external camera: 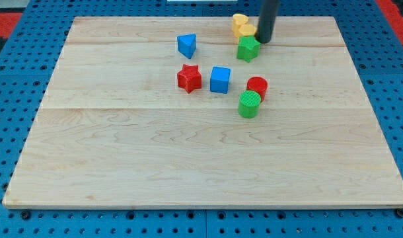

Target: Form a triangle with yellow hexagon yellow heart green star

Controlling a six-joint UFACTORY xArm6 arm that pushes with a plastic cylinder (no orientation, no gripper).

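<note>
The green star (pixel 248 48) lies near the board's top middle. Two yellow blocks sit just above it and touch each other: one (pixel 239 20) nearer the top edge and one (pixel 244 30) right below it, against the star's upper left. Which is the hexagon and which the heart I cannot tell; the rod hides part of the lower one. My tip (pixel 264 41) stands just right of the yellow pair and at the green star's upper right, very close to both.
A blue triangle (pixel 187 45) lies left of the star. A red star (pixel 189 79) and a blue cube (pixel 220 79) sit mid-board. A red cylinder (pixel 257 86) and a green cylinder (pixel 249 104) touch to their right. The wooden board (pixel 122 172) ends in a blue pegboard surround.
</note>
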